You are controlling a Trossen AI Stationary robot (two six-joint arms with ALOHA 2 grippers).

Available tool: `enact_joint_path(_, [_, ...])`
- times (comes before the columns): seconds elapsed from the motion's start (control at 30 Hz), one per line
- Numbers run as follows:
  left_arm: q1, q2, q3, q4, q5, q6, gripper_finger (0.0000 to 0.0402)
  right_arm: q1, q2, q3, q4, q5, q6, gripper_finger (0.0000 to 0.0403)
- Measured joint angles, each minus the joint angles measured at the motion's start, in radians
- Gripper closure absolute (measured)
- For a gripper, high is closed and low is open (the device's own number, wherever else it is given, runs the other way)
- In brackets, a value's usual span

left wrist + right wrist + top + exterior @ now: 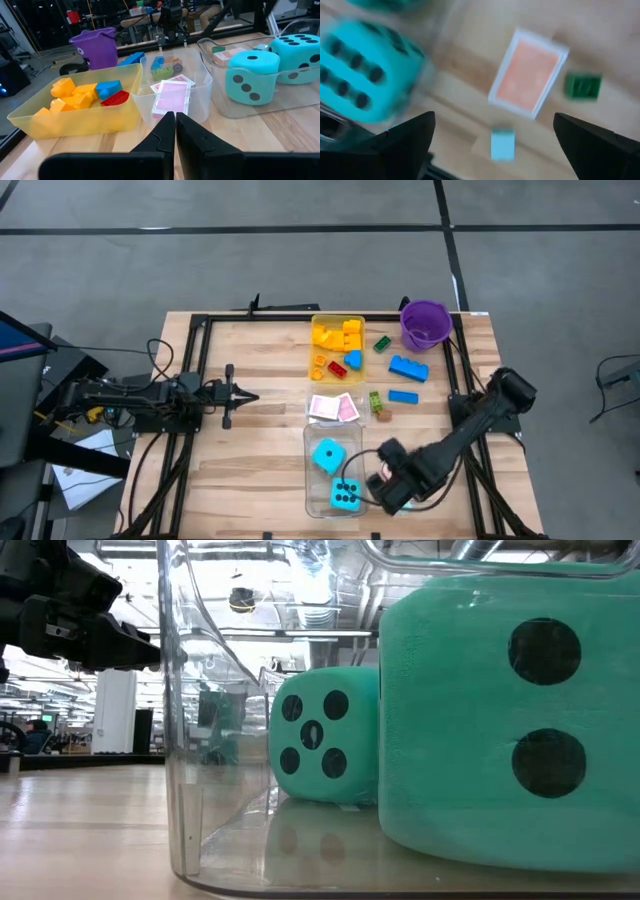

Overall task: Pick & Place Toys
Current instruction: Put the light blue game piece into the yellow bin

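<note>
I see two cyan dice (338, 476) with black dots sitting in the clear tray, pink-backed cards (334, 408) in the middle tray, yellow, red and blue bricks (338, 345) in the yellow tray, and blue bricks (406, 378) loose on the desk.
</note>
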Motion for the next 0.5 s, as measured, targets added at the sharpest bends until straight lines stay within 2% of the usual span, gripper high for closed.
enact_joint_path(0.07, [0.000,0.003,0.000,0.008,0.000,0.000,0.0390,0.016,0.034,0.000,0.018,-0.069,0.029,0.0005])
enact_joint_path(0.17, [0.000,0.003,0.000,0.007,0.000,0.000,0.0388,0.053,0.073,0.000,0.043,-0.113,0.088,0.0005])
enact_joint_path(0.5, [0.000,0.005,0.000,0.015,0.000,0.000,0.0386,0.220,0.120,0.000,0.086,-0.092,0.317,0.0005])
